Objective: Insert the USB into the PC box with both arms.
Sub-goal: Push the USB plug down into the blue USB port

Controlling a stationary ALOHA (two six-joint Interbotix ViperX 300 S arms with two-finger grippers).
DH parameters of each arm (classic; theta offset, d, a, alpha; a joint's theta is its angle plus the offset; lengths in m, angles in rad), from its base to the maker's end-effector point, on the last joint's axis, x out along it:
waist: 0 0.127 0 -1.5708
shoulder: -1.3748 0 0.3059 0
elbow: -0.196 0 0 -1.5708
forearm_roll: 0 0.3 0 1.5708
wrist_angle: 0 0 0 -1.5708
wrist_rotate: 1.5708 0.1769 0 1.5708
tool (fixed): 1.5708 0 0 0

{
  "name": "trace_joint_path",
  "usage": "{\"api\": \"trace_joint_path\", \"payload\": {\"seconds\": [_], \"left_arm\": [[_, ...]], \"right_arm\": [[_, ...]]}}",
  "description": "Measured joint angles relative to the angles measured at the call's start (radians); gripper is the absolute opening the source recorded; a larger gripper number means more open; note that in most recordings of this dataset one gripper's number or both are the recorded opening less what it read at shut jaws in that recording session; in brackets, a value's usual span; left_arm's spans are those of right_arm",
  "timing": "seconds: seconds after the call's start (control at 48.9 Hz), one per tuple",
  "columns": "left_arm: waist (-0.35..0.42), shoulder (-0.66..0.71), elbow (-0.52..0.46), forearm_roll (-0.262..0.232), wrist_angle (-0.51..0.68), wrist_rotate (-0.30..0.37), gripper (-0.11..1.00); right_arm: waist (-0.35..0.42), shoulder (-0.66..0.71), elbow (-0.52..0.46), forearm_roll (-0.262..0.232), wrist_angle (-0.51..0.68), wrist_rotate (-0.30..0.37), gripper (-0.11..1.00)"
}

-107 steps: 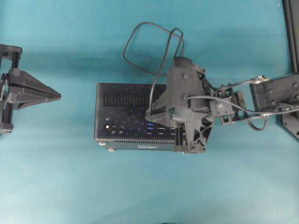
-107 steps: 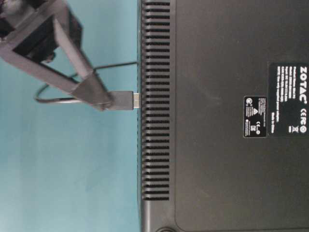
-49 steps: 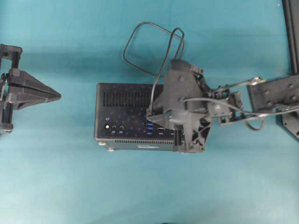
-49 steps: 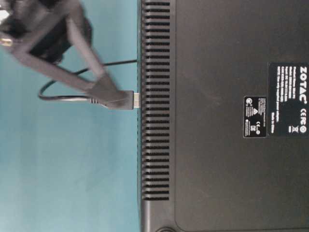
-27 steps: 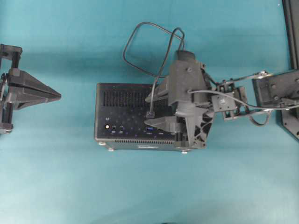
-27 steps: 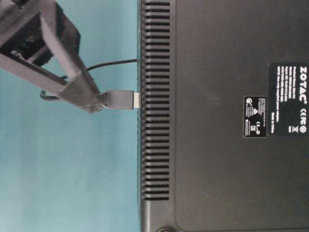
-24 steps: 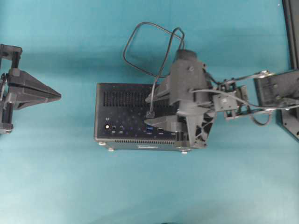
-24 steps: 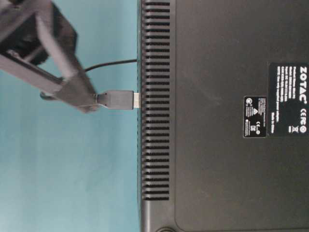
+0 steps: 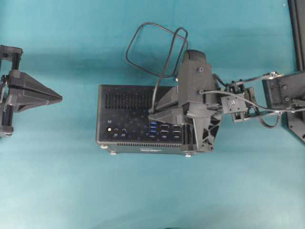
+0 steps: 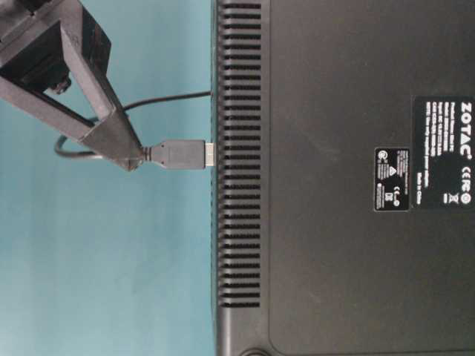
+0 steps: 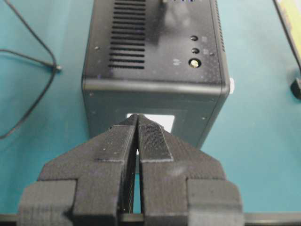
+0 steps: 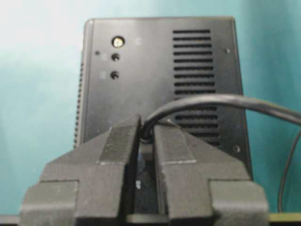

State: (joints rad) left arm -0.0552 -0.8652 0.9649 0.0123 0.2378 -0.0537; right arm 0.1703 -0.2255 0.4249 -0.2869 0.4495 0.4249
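Note:
The PC box (image 9: 125,110) lies black on the teal table, ports and vent grille facing up. My right gripper (image 9: 150,113) hangs over its right half, shut on the USB right behind the plug (image 10: 178,154). In the table-level view the plug's metal tip sits against the box (image 10: 334,185) face, and the gripper (image 10: 136,159) pinches its rear end. The right wrist view shows the cable (image 12: 225,100) coming out from between the fingertips of my right gripper (image 12: 146,123). My left gripper (image 9: 52,98) waits far left, shut and empty, facing the box's end (image 11: 155,61).
The cable loop (image 9: 127,53) lies on the table behind the box. Blue USB ports (image 9: 152,126) show just left of the right gripper. A black frame (image 9: 298,28) stands at the upper right edge. A stretch of bare table lies left of the box.
The right gripper opened, slid back off the plug toward the cable and shut again behind it. The plug stayed against the box. The left arm has not moved.

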Motion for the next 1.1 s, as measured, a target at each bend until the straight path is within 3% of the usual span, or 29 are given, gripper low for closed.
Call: {"api": "trace_joint_path", "payload": {"seconds": [0.348, 0.797, 1.104], "left_arm": [[0.0, 0.0, 0.002, 0.0, 0.0, -0.002, 0.0], [0.0, 0.002, 0.0, -0.002, 0.0, -0.002, 0.0], [0.0, 0.002, 0.002, 0.0, 0.0, -0.002, 0.0]], "right_arm": [[0.009, 0.008, -0.002, 0.02, -0.002, 0.002, 0.07], [0.0, 0.008, -0.005, 0.011, 0.048, 0.002, 0.07], [0.017, 0.025, -0.012, 0.049, 0.052, 0.002, 0.07]]}}
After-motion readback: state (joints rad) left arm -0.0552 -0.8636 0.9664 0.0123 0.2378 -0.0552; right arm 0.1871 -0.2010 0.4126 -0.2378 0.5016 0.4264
